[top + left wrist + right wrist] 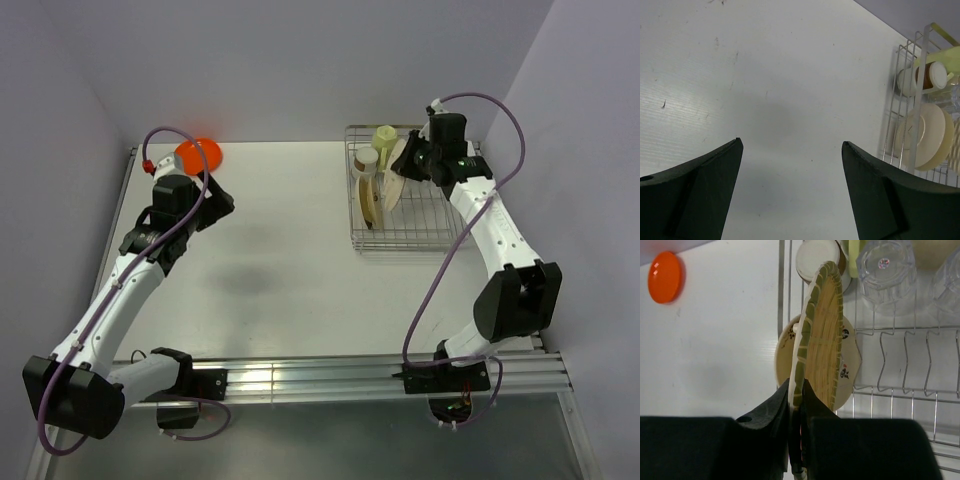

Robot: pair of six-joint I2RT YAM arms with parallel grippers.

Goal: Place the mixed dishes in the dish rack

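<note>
Reaching bent-elbowed over the dish rack, right end effector grasping upright woven plate; left end effector released, well left.

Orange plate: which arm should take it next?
Left, likely: the left claw is open, empty, near the orange plate; the right claw is shut on the woven plate at the dish rack.

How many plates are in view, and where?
3. Orange plate: flat on the white table, far left. Woven yellow-brown round plate: upright at the silver wire rack, in the right gripper. Cream plate with dark marks: racked beside it. More may be hidden.
</note>
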